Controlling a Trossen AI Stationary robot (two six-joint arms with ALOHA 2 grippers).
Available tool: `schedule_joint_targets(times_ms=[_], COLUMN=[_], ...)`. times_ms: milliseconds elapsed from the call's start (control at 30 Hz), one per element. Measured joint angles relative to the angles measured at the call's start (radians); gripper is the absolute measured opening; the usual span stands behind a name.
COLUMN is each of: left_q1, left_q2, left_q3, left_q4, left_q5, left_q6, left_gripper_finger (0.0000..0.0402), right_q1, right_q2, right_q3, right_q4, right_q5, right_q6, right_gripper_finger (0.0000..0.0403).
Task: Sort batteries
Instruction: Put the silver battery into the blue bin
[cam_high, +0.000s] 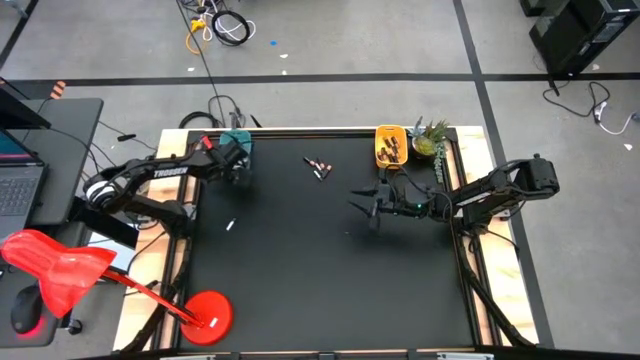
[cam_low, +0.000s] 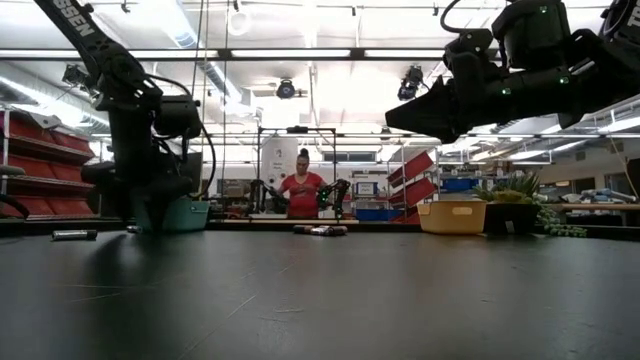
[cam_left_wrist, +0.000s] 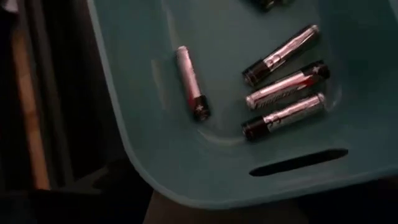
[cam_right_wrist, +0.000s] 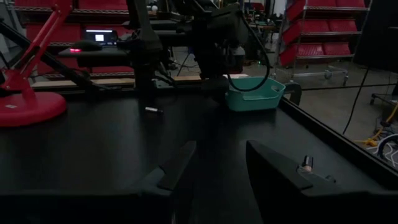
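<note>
Your left gripper hangs right over the teal tray at the far left of the table. Its wrist view looks straight down into that tray, where four batteries lie on the floor, three side by side and one apart. None of its fingers show there; my read is that they stand wide with nothing between them, a drop-off step at its end.

Your right gripper hovers above the mat right of centre, clear of the surface in the low view. Its two fingers stand parted with bare mat between them, so it carries nothing.

What's left to sort: a small cluster of batteries at far centre, between the two trays, and one lone battery on the mat at left, nearer you than the teal tray. The yellow tray at far right already holds some dark ones.

Next, I'd judge, you lift the left arm clear of the tray and bring it down over that lone battery, fingers either side of its length. The right arm is better placed for the cluster. They lie close together, so come in on one only.
</note>
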Motion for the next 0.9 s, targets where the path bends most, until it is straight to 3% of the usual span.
schedule_joint_targets(times_ms=[233, 900], left_q1=[0.034, -0.047], left_q2=[0.0, 0.0], left_q3=[-0.073, -0.081], left_q4=[0.135, 0.085], left_q5=[0.081, 0.146], left_q6=[-0.01, -0.056], left_gripper_finger=[0.0339, 0.0339], right_q1=[0.0, 0.0], right_q2=[0.0, 0.0], right_q3=[0.0, 0.0], right_q4=[0.006, 0.013], right_q5=[-0.024, -0.026], right_q6=[0.0, -0.001], right_gripper_finger=[0.0149, 0.0149])
